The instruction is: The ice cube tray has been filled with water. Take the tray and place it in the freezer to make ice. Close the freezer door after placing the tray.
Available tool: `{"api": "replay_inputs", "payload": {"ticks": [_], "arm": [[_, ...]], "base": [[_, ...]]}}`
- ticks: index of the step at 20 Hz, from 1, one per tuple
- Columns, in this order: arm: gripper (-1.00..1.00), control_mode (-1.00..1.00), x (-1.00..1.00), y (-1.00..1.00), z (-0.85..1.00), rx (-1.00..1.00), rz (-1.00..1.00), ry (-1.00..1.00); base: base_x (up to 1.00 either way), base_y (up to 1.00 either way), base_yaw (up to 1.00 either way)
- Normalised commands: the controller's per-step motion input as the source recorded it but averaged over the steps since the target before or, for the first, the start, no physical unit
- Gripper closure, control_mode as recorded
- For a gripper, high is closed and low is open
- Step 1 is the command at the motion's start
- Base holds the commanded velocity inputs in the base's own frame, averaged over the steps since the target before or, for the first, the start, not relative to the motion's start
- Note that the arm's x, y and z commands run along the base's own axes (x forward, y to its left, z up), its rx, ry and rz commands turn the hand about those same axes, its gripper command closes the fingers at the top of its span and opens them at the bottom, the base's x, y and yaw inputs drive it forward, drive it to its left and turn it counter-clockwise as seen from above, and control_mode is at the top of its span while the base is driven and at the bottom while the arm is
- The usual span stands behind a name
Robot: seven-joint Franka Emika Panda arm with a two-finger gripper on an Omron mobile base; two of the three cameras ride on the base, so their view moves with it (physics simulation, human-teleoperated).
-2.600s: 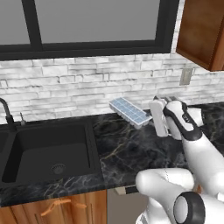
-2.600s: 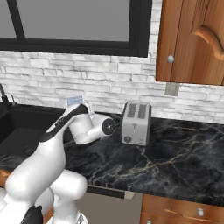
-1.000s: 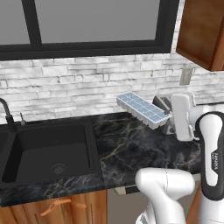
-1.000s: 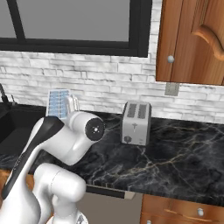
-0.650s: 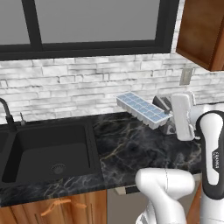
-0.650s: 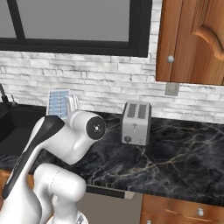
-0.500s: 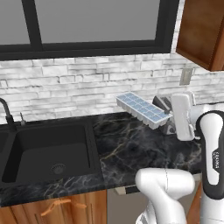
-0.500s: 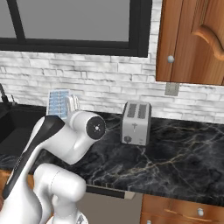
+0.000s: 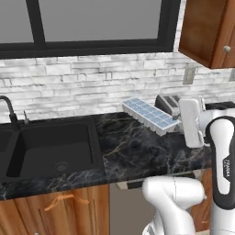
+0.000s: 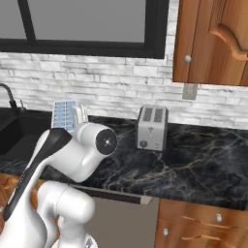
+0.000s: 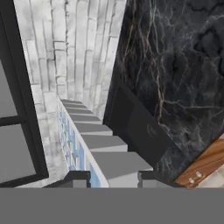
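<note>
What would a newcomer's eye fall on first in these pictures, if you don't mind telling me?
Most striking is the ice cube tray, held up off the black marble counter by the gripper, its pale-blue cells bright against the white brick wall. Next comes the silver toaster, standing on the counter to the right of the arm below the wooden cabinet. The dark sink lies off to the left.
</note>
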Motion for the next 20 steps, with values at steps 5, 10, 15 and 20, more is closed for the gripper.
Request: {"api": "replay_inputs", "payload": {"ticks": [5,10,15,20], "arm": [[1.0,1.0,0.0,0.0,0.0,0.0,0.0,0.0],[1.0,1.0,0.0,0.0,0.0,0.0,0.0,0.0],[1.0,1.0,0.0,0.0,0.0,0.0,0.0,0.0],[1.0,1.0,0.0,0.0,0.0,0.0,0.0,0.0]], "base": [[-0.61,0.02,0.0],[-0.56,0.14,0.09],[-0.43,0.22,0.22],[-0.15,0.25,0.36]]}}
